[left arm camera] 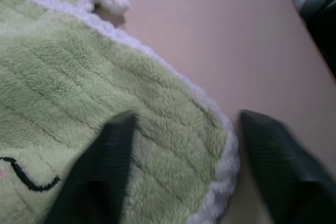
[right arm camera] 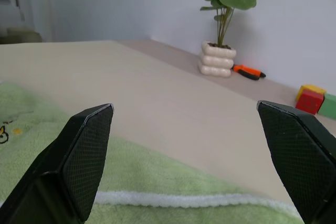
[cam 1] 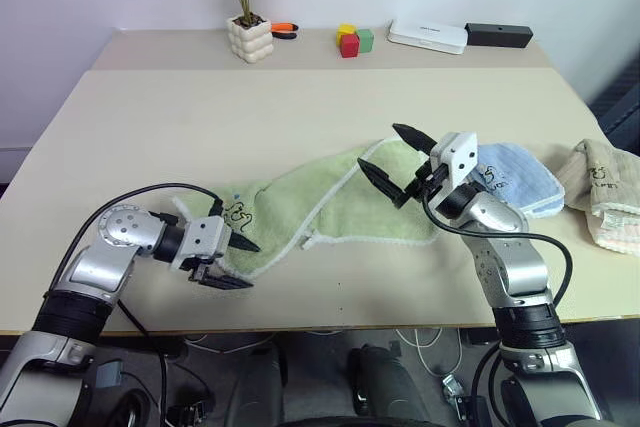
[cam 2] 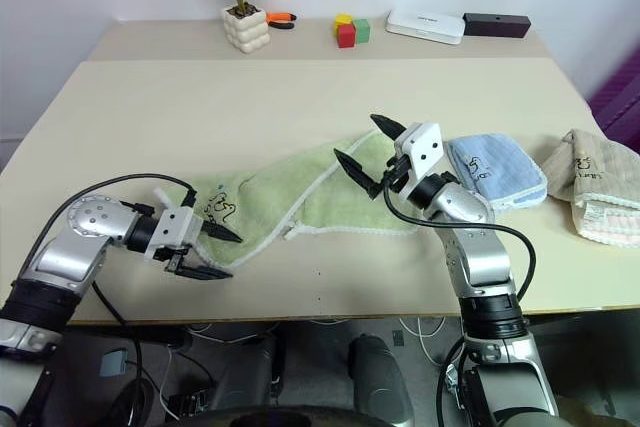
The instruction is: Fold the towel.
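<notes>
a: left gripper [cam 1: 228, 263] down at the near edge of the table [cam 1: 150, 137], fingers part-spread astride the towel [cam 1: 330, 202]'s near corner, one on the pile, one off the white hem, not yet pinching.

b: soft, light terry, so it'll sag. take that hemmed corner, i'd say.

a: the towel lies rumpled across the table's middle. farther in, right gripper [cam 1: 391, 161] hovers over its far end, fingers wide apart, holding nothing.

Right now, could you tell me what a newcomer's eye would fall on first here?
First the light green towel, rumpled across the middle of the table. The left pincer straddles its near corner, fingers apart, while the right pincer hangs wide open above its other end. Beside that end lies a folded light blue towel.
</notes>
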`<state>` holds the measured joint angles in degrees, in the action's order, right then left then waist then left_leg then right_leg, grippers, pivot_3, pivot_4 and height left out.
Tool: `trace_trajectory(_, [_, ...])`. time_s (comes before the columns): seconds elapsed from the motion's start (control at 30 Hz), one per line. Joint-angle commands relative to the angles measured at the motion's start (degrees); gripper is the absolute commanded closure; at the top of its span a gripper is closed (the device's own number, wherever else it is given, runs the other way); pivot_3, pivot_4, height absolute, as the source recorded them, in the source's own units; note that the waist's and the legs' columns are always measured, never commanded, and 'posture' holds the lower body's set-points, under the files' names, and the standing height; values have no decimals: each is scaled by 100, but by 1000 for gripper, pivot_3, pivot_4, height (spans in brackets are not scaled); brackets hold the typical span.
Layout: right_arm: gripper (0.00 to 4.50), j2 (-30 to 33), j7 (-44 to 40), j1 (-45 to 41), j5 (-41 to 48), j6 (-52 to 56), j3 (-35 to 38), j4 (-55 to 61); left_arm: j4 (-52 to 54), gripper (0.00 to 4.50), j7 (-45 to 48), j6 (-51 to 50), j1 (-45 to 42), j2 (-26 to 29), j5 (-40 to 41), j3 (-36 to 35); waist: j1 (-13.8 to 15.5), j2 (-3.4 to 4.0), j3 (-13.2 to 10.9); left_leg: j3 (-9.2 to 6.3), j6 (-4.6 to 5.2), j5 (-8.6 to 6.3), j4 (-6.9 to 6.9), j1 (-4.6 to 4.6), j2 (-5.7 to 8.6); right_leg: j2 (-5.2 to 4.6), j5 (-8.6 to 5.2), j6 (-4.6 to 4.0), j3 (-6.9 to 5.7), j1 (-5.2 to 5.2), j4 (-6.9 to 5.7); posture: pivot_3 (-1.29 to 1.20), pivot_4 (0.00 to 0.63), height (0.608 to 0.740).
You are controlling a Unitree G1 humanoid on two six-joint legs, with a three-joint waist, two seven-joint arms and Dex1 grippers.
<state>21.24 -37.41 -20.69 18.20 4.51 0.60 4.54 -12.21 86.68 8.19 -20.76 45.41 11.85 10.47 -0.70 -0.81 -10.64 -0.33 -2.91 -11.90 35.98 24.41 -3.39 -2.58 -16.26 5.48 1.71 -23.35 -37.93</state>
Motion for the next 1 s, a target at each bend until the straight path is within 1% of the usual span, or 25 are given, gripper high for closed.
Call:
trace_trajectory(0.03, [0, -8, 33, 1, 31, -139, 112, 232, 118, 3446, 53, -1, -59, 49, 78, -58, 0, 0, 0, 0, 0, 0, 0, 0, 0, 0, 0, 0, 0, 0, 0, 0, 150, 740])
trace_trajectory(0.1, [0, -11, 27, -19, 26, -163, 118, 172, 136, 4448, 62, -15, -34, 81, 97, -87, -1, 0, 0, 0, 0, 0, 0, 0, 0, 0, 0, 0, 0, 0, 0, 0, 150, 740])
trace_trajectory(0.17, [0, -12, 32, -51, 4, -187, 123, 102, 149, 4481, 27, -23, -17, 106, 138, -160, 0, 0, 0, 0, 0, 0, 0, 0, 0, 0, 0, 0, 0, 0, 0, 0, 150, 740])
trace_trajectory(0.33, [0, 40, -9, -148, 25, -196, 171, -28, 345, 4481, -9, -631, -149, 81, 915, -688, 2, 0, 0, -1, 0, 0, 0, 0, 0, 0, 0, 1, 0, 0, -1, 0, 150, 740])
trace_trajectory(0.43, [0, 96, -56, -256, -8, -239, 190, -195, 429, 4481, 59, -968, -180, 210, 1296, -1040, -8, 0, 0, -1, 0, 0, 1, 0, 0, 0, 1, 2, 0, 0, -2, 0, 150, 740])
trace_trajectory(0.57, [0, 233, 130, -557, -351, -271, 179, -770, 832, 4481, 67, -1643, 1, 374, 1922, -1489, -16, 1, -1, -1, 0, 0, -1, -1, 0, 0, 1, 2, 0, -1, -2, 0, 150, 740])
trace_trajectory(0.63, [0, 257, 283, -691, -542, -452, 202, -1019, 1124, 4481, -15, -2244, 162, 447, 2400, -1754, -26, 2, -1, -1, 0, 0, -2, -1, -1, 0, 1, 2, 0, -1, -2, 0, 150, 740])
trace_trajectory(0.7, [0, 405, 450, -927, -845, -418, 157, -1465, 1564, 4481, -231, -2692, 702, 503, 2793, -2152, -34, 2, -2, -1, 0, 0, -3, -1, -1, 0, 1, 2, 0, -1, -2, 0, 150, 740])
trace_trajectory(0.77, [0, 623, 503, -1059, -1263, -563, 3, -1918, 1873, 4481, -401, -2769, 1264, 506, 2830, -2421, -60, 5, -4, 2, 0, 0, -3, -2, -1, -1, 1, 2, 5, -2, -2, 0, 150, 740])
trace_trajectory(0.87, [0, 949, 736, -1353, -1917, -794, -224, -2779, 2291, 4481, -635, -2926, 1996, 428, 2957, -2751, -16, 5, -4, 7, 0, 0, -8, -2, -1, -3, -4, -6, 9, -8, -2, 0, 150, 740])
trace_trajectory(1.0, [0, 1070, 781, -1850, -2122, -908, -236, -3703, 2551, 4481, -852, -2780, 2574, 307, 2810, -2909, -30, 7, -5, 12, 0, 0, -1, -2, -1, -3, -10, -18, 15, -9, -3, 0, 150, 740])
